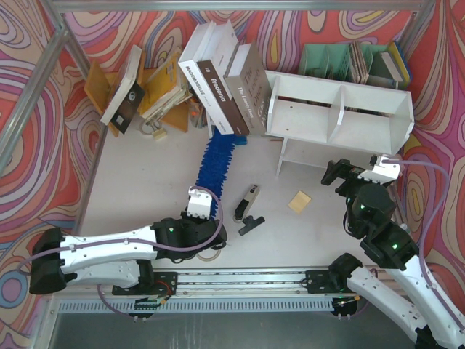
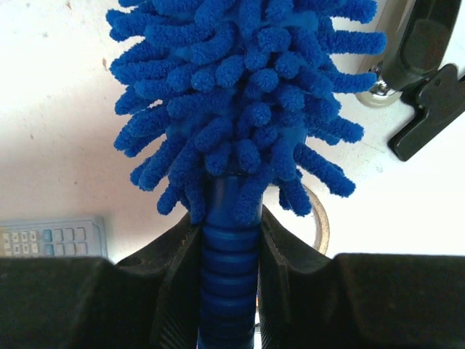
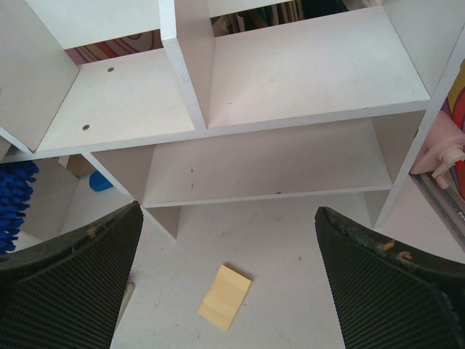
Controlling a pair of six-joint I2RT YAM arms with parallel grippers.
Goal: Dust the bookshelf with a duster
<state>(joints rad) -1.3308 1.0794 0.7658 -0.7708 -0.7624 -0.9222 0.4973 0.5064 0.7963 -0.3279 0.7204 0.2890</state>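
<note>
The duster (image 1: pixel 216 163) is held above the desk (image 1: pixel 138 182), left of the bookshelf (image 1: pixel 341 116). Its shaggy blue head runs away from the arms towards a stack of leaning books (image 1: pixel 225 80). The far tip sits at the foot of those books, though whether it touches them is hard to tell from above.

The left fingers (image 2: pixel 178 283) are clamped on the ribbed blue handle (image 2: pixel 229 251) just below where the strands begin, one black pad pressed to each side. In the left wrist view, a roll of tape (image 2: pixel 320 225) shows on the desk behind the strands. A calculator (image 2: pixel 51 236) lies to the left, and a black-and-silver handheld tool (image 2: pixel 421 43) with a black clip (image 2: pixel 429 109) is at upper right.

The bookshelf stands at the right rear of the desk with its open front towards the arms. A central divider (image 3: pixel 185 65) splits its upper tier, and a long lower tier runs beneath. A pale green file organiser (image 1: pixel 327 62) sits behind it.

The right fingers (image 3: pixel 65 283) are spread wide and hold nothing. They hover in front of the lower tier without touching it. Between them, on the desk, lies a small yellow notepad (image 3: pixel 225 297), just in front of the shelf. A bit of the blue duster head shows past the shelf's left side.
</note>
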